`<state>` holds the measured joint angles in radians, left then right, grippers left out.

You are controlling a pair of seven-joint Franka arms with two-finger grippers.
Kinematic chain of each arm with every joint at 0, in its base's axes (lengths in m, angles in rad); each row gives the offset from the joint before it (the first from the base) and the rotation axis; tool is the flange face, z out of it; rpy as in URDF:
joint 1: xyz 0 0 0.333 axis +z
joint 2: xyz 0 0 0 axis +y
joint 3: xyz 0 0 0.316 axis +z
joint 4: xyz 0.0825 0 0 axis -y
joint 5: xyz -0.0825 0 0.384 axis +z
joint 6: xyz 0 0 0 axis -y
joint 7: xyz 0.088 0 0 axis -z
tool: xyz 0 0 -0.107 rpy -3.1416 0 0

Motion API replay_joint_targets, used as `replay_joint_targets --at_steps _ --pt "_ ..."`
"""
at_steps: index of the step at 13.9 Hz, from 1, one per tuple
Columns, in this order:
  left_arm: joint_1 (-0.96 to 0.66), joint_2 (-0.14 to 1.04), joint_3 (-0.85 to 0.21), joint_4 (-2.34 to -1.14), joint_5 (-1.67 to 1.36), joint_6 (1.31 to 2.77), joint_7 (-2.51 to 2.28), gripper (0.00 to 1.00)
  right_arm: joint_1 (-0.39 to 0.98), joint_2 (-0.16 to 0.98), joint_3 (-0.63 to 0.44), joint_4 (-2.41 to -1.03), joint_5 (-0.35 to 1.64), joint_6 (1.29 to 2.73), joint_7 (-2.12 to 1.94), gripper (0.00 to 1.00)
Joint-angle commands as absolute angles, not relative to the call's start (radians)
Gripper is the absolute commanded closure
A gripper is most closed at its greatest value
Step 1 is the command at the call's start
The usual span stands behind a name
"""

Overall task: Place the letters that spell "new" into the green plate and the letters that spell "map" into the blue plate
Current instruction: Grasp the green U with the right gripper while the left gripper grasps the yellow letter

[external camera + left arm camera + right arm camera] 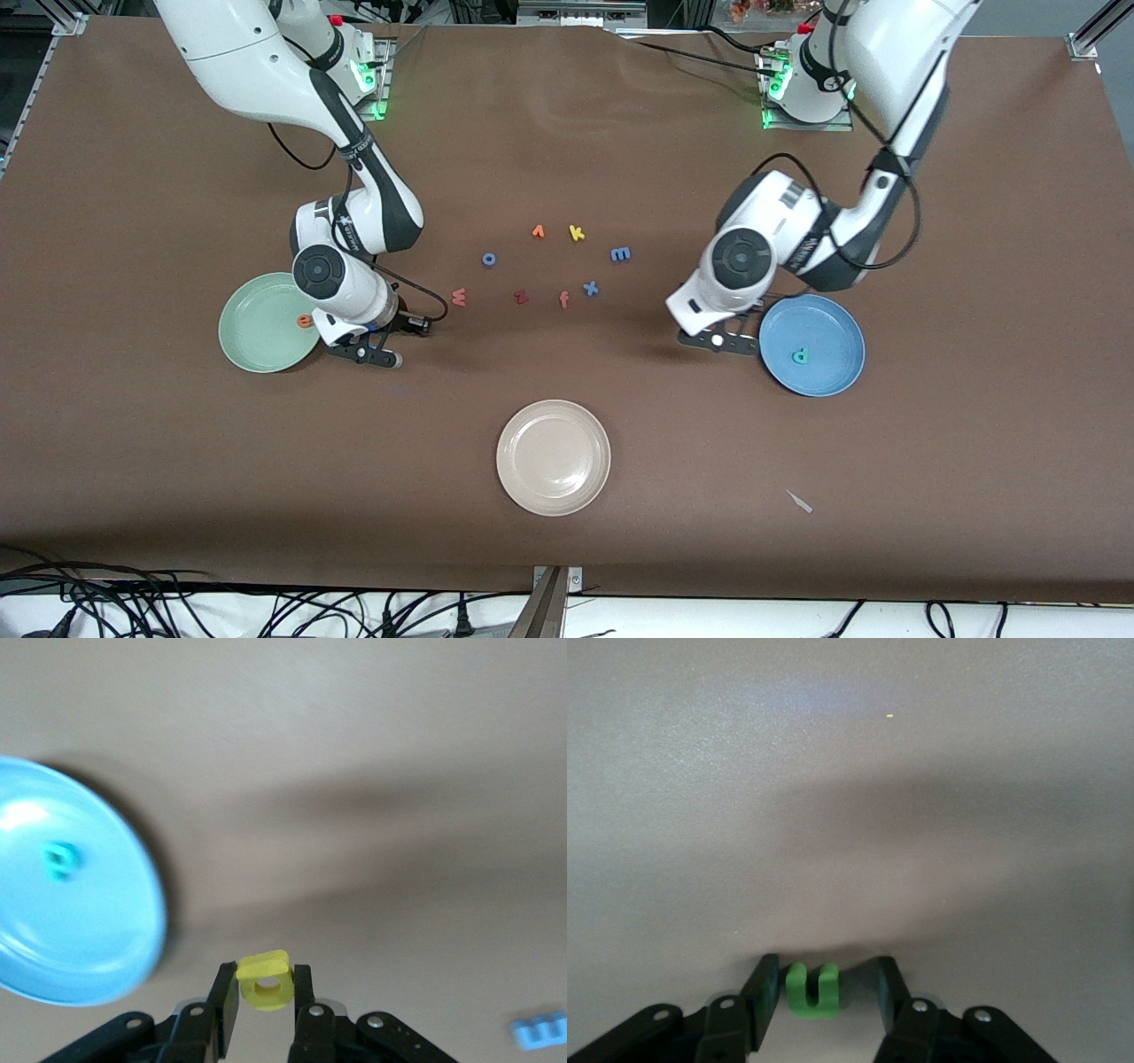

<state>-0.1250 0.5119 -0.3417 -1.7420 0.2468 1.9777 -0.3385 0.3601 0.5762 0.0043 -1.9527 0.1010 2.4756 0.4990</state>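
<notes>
My left gripper (266, 980) is shut on the yellow "a" (266, 985) and holds it well above the table, beside the blue plate (97, 930). The teal "p" (60, 859) lies in that plate (828, 377). My right gripper (827, 973) is low on the table next to the green plate (252, 346), open around the green "n" (811, 990). One finger touches the "n" and the other stands apart from it. The orange "e" (305, 321) lies in the green plate. The salmon "w" (459, 297) and blue "m" (620, 254) lie on the table between the arms.
Other letters lie between the arms: a blue "o" (488, 259), a small orange letter (538, 231), a yellow "k" (577, 233), a dark red "z" (521, 297), an orange "f" (564, 300) and a blue "x" (591, 288). A beige plate (554, 456) sits nearer the front camera.
</notes>
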Motion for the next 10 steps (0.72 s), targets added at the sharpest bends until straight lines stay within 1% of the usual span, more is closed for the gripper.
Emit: replay_joint_targets --at_steps 1,3,4,5,6,7,8,9,10 --pt "-0.017 0.495 -0.348 -1.752 0.320 1.960 -0.137 0.94 0.368 0.561 0.014 -1.974 0.114 2.471 0.506 0.58" --pt "0.044 0.515 -0.347 -1.781 0.371 1.962 -0.065 0.94 0.367 0.561 0.015 -1.974 0.114 2.471 0.506 0.64" --pt "0.061 0.526 -0.347 -1.808 0.400 1.974 -0.066 0.93 0.367 0.563 0.015 -1.973 0.114 2.473 0.505 0.68" --pt "0.075 0.543 -0.347 -1.810 0.432 1.977 -0.058 0.93 0.368 0.563 0.015 -1.973 0.114 2.473 0.500 0.72" --pt "0.104 0.557 -0.350 -1.813 0.445 1.980 -0.057 0.91 0.367 0.563 0.015 -1.973 0.114 2.471 0.485 0.78" --pt "0.109 0.563 -0.351 -1.818 0.445 1.991 -0.057 0.90 0.367 0.563 0.015 -1.973 0.114 2.471 0.482 0.85" --pt "0.112 0.572 -0.350 -1.828 0.445 2.005 -0.057 0.86 0.367 0.563 0.015 -1.965 0.112 2.471 0.479 0.94" --pt "0.118 0.577 -0.350 -1.847 0.445 2.035 -0.057 0.78 0.367 0.561 0.014 -1.950 0.110 2.461 0.473 1.00" --pt "0.129 0.574 -0.350 -1.853 0.445 2.048 -0.057 0.54 0.367 0.558 0.011 -1.915 0.100 2.407 0.472 1.00"
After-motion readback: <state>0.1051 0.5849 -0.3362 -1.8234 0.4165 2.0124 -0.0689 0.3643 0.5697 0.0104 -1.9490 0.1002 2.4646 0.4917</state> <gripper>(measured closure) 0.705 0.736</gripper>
